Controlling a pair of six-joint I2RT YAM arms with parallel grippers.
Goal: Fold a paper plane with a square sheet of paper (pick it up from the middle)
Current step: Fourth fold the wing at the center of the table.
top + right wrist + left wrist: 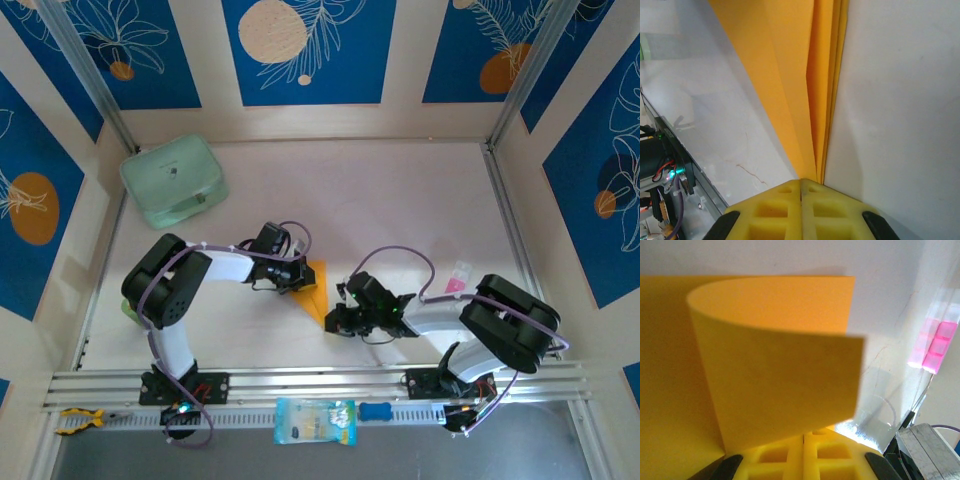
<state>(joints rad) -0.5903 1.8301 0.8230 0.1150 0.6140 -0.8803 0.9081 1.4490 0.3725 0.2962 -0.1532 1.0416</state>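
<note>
1. A mint-green case (173,180) sits at the far left of the tabletop (400,200).
2. The left end effector (804,455) has its yellow pads pressed together at the left edge of the orange-yellow sheet of paper (316,288). A flap curls up over them, and I cannot tell whether any layer is caught.
3. The sheet lies mid-tabletop between the arms, creased to a point toward the near edge.
4. The right end effector (801,192) is pressed together, pressing on that pointed tip.
5. A pink packet (457,280) lies further right.

Orange-yellow paper plane (313,290), creased to narrow point, one flap curling up, mid-table (400,200)
</note>
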